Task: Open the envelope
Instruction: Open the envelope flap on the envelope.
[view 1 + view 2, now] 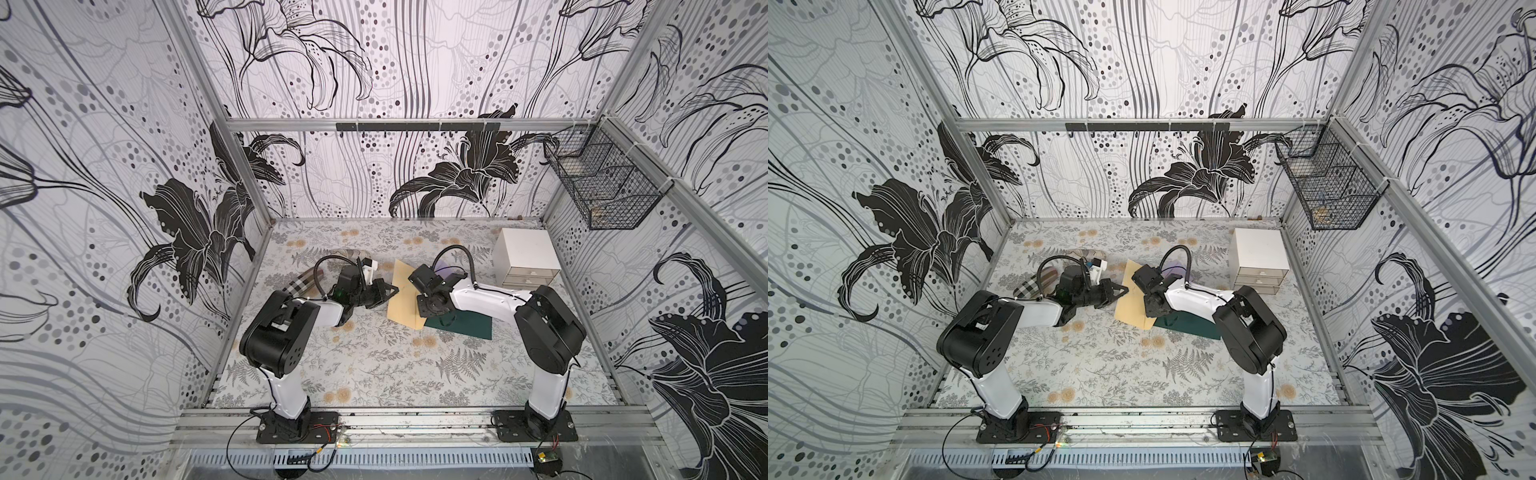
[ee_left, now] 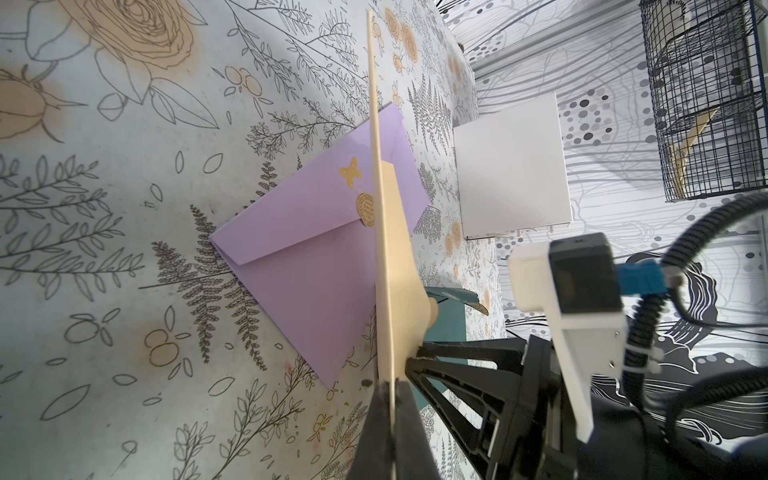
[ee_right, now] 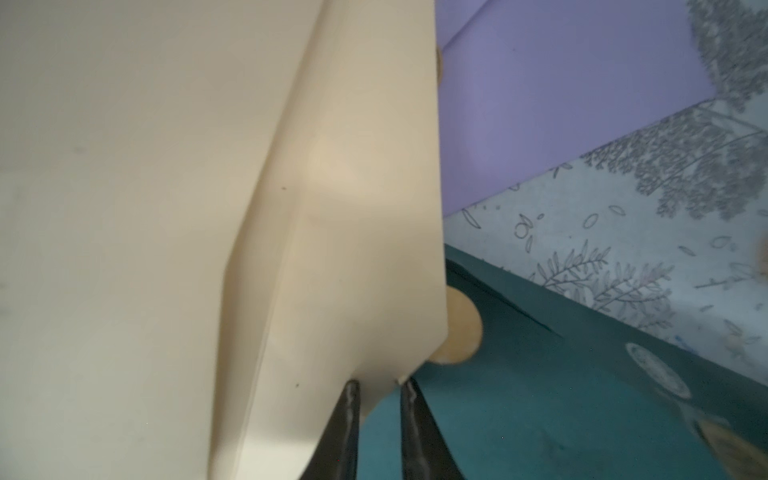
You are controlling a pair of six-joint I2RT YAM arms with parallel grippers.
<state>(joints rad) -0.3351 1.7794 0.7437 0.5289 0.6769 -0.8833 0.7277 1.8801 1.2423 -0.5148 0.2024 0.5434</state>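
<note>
Three envelopes are in play on the bench (image 1: 374, 374), all to the left of the white drawer unit (image 1: 527, 259) and a little nearer the arm bases than it. The cream envelope (image 1: 405, 297) is the one being worked. It is held up off the bench, tilted on edge, well left of the drawer unit. A lilac envelope (image 2: 299, 249) lies flat just left of the drawer unit, sealed with a gold sticker. A dark green envelope (image 1: 469, 326) lies flat on the base-ward side of the drawer unit.

The left fingers (image 2: 409, 428) are clamped together on the cream envelope's lower edge and carry it. The right fingers (image 3: 349, 424) stand a narrow gap apart with the tip of the flap (image 3: 353, 208) between them. The gap looks wider than the paper, so the tip does not seem pinched.

The step in hand looks like peeling the flap. It stands away from the envelope body at an angle, and the round seal sticker (image 3: 459, 328) hangs at its tip, off the body, so the seal seems broken. The flap is not folded fully back.

If the flap needs to go wider, the right fingers must close on the tip and draw it away from the body while the left clamp holds firm. If not, they should back off straight so as not to snag the sticker.
</note>
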